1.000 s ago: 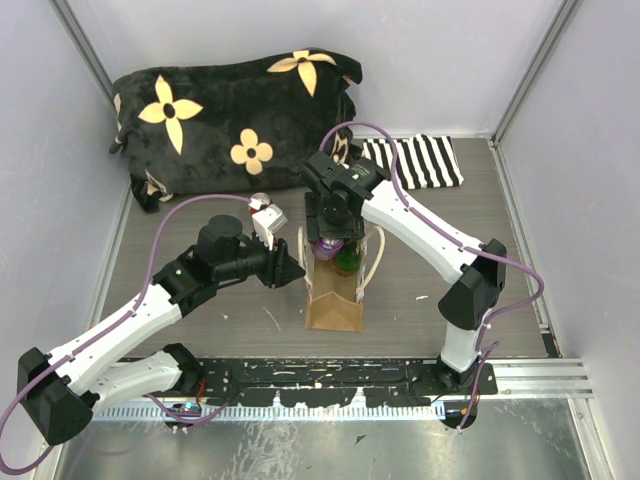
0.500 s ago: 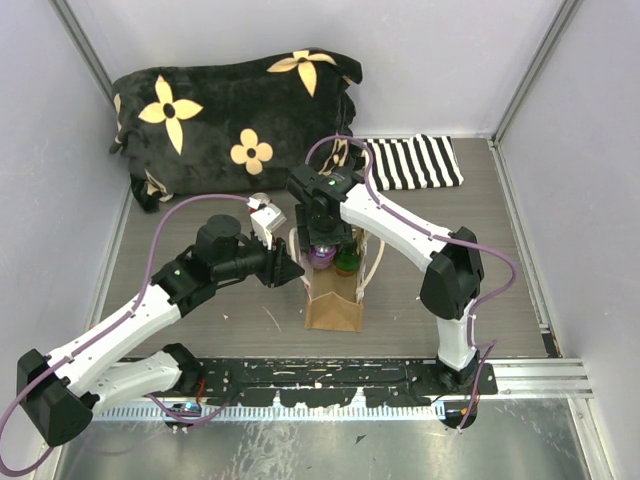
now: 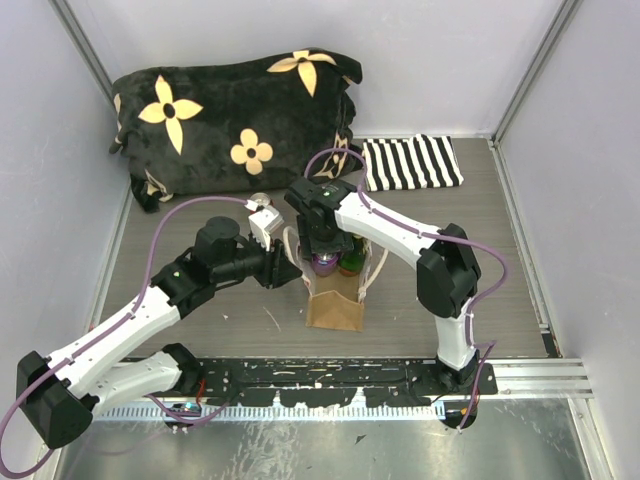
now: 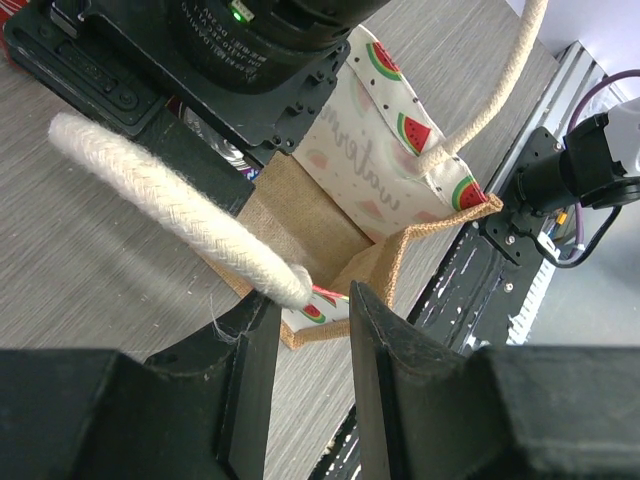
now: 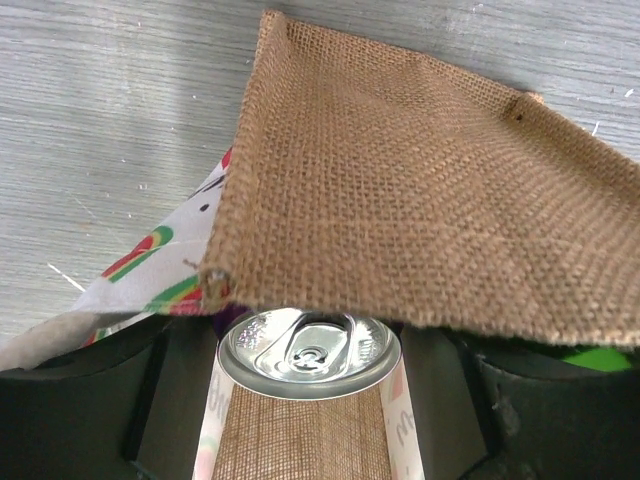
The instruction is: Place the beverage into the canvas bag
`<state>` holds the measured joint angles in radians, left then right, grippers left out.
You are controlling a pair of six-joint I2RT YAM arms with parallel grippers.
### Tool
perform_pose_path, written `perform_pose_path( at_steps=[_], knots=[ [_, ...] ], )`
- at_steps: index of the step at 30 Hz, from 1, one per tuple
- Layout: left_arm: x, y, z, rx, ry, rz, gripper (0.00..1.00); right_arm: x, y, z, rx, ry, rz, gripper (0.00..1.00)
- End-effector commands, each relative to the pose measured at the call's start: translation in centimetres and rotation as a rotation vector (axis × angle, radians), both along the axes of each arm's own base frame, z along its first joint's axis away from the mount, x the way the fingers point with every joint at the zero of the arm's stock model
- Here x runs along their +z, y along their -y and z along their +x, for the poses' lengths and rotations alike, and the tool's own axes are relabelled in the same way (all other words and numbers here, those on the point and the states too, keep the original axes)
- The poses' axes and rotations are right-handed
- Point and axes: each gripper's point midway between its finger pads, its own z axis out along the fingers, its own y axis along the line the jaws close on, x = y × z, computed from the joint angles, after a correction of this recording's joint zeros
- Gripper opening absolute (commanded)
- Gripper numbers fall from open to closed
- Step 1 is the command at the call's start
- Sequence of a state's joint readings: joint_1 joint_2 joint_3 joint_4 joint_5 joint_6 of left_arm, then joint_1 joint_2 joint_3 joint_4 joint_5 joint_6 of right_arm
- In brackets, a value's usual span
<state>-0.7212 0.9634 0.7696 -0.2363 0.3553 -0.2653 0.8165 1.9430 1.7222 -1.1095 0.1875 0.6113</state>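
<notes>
Burlap canvas bag [image 3: 333,300], upright, mid-bench by the near edge; right claw [image 3: 328,258] at its mouth, clamped on the beverage [image 3: 325,264]. Left wrist: left claw [image 4: 310,322] partly open, near the bag rim beside the cream handle [image 4: 170,195]. Right wrist: can top gripped, burlap wall beyond. Step: insertion. Next, by judgement: lower, then release.

bag mouth: the canvas bag [image 3: 333,305] stands upright mid-table. its opening is taken up by the right gripper [image 3: 325,252] and the beverage can [image 5: 308,350] clamped between its fingers. left rim: not held, the left gripper [image 4: 310,300] beside it, closing that side to approach. a cream handle [image 4: 180,225] arches beside the mouth. far left: the black flowered cushion [image 3: 235,115] blocks. right of the bag: bare table [image 3: 520,260], with the striped cloth [image 3: 410,162] lying flat.
</notes>
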Motion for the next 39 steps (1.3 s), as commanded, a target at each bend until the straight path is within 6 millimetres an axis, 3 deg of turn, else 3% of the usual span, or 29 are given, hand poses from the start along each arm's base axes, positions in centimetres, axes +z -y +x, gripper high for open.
perform_pose_path(
  at_steps=[1,5,12,15,21,31,39],
  knots=[
    [0.6,-0.1,0.2,0.009,0.022,-0.022,0.40,-0.5,1.0,1.6,-0.006,0.055,-0.057,0.01],
    [0.6,-0.1,0.2,0.007,0.021,-0.023,0.40,-1.8,0.9,1.7,0.000,0.034,-0.078,0.02],
    [0.5,-0.1,0.2,0.006,0.019,-0.024,0.41,-1.5,0.9,2.0,-0.002,0.050,-0.082,0.64],
    [0.5,0.0,0.2,0.003,0.018,-0.025,0.41,-1.2,0.8,2.2,-0.001,0.057,-0.081,0.80],
    [0.5,0.2,0.4,-0.003,0.019,-0.027,0.41,0.0,0.4,2.6,0.001,0.075,-0.062,1.00],
    [0.5,0.6,0.7,-0.011,0.018,-0.027,0.41,2.8,-0.3,3.4,-0.006,0.113,-0.033,1.00],
    [0.4,0.9,0.9,-0.013,0.013,-0.029,0.41,4.8,0.2,3.6,-0.036,0.142,-0.041,1.00]
  ],
)
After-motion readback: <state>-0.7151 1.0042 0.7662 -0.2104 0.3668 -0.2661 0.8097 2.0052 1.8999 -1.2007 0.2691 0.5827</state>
